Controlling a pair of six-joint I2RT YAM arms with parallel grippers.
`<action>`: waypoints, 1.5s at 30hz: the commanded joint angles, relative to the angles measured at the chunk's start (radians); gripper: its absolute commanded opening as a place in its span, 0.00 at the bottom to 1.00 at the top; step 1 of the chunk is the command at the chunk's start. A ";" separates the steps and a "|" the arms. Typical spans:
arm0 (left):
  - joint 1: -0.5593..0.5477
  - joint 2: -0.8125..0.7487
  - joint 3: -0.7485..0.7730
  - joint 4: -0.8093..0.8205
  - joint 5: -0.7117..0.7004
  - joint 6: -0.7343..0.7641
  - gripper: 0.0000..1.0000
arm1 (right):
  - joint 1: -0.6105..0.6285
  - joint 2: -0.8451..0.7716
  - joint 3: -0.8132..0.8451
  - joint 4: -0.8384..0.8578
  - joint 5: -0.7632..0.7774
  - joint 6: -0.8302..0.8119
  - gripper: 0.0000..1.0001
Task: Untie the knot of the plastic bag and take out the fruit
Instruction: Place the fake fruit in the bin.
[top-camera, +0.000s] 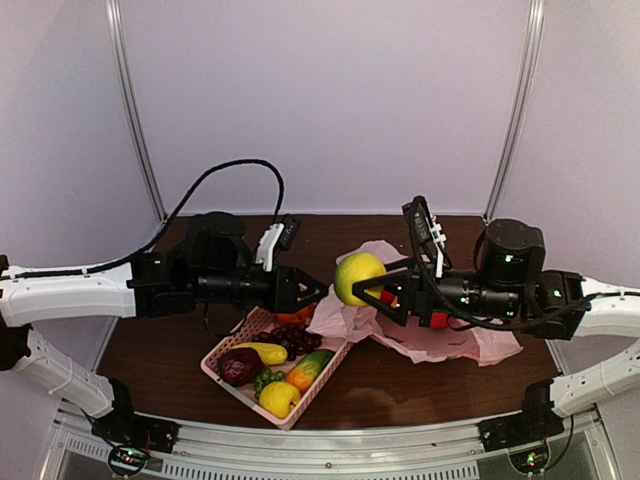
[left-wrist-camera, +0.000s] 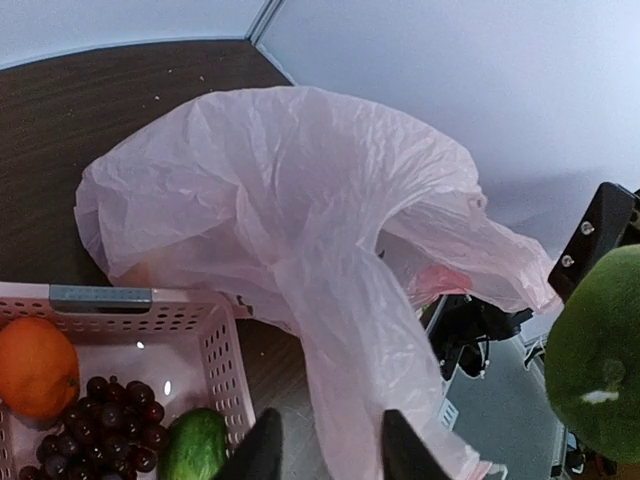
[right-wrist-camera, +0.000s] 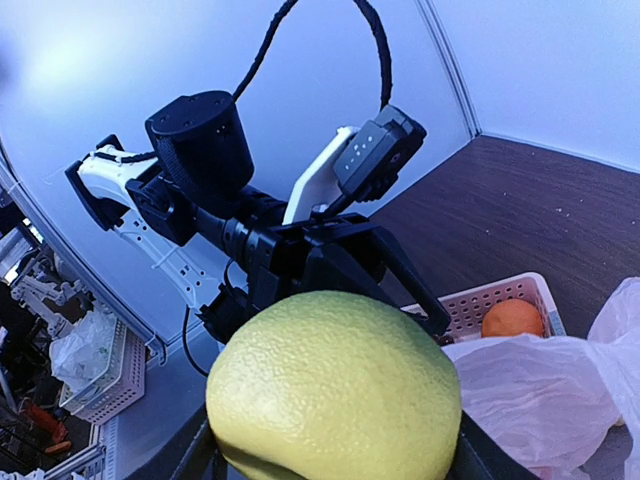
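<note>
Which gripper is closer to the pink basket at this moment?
Left. The left gripper is by the far end of the basket; the right gripper, holding the yellow-green fruit, is farther right, over the bag.

Dark wood table (top-camera: 400, 385): crumpled pink plastic bag (top-camera: 450, 340) right, latticed basket (top-camera: 240, 394) left-front.

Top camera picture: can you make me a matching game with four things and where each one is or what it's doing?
Things:
1. big yellow-green fruit
2. pink bag
3. grape bunch
4. left fingers

Places or states:
A. in the pink basket
B. lying crumpled on the table
C. held between the right fingers
D. open, holding nothing

Right pairs: 1-C, 2-B, 3-A, 4-D
</note>
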 joint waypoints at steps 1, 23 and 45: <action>0.032 -0.069 0.024 -0.043 -0.025 0.039 0.64 | 0.014 0.025 0.074 0.012 0.117 -0.041 0.56; 0.854 -0.312 -0.084 -0.377 0.122 0.503 0.98 | 0.220 0.728 0.814 -0.602 0.547 -0.136 0.56; 0.881 -0.340 -0.170 -0.347 -0.053 0.511 0.97 | 0.033 1.026 0.970 -0.897 0.532 -0.039 0.57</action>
